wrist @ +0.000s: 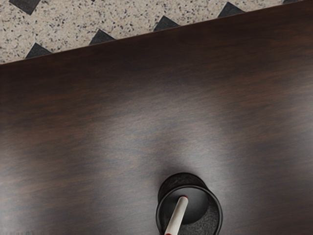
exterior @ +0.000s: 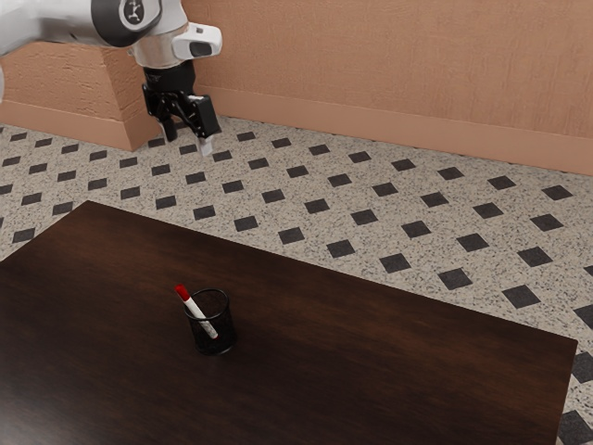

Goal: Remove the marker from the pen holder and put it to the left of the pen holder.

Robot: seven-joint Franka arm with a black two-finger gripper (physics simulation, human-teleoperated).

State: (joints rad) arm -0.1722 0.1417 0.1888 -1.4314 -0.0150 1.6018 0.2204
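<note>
Your gripper (exterior: 188,143) hangs empty, its two fingers spread with a gap between them, up at 12 o'clock from the pen cup (exterior: 225,339) in the exterior view. The step in hand, as I judge it, is the approach, so bring the hand over the cup and lower it slowly, turned so that one finger passes on each side of the marker (exterior: 204,320). Aim for the part standing clear of the rim (exterior: 210,293), and match the marker's lean before you squeeze, or you may knock the light-looking cup over. Close gently, draw out along that slant until the lower end clears the mesh, then lay it on the table (exterior: 371,371) beside the cup, at its 9 o'clock if 12 is straight ahead of the arm; lower it fully before letting go, since it could roll. The marker is slim and white with a red cap (exterior: 182,292), and it stands tilted inside the black mesh cup, cap end up and out past the rim toward 11 o'clock in the exterior view, its white barrel showing through the mesh.
</note>
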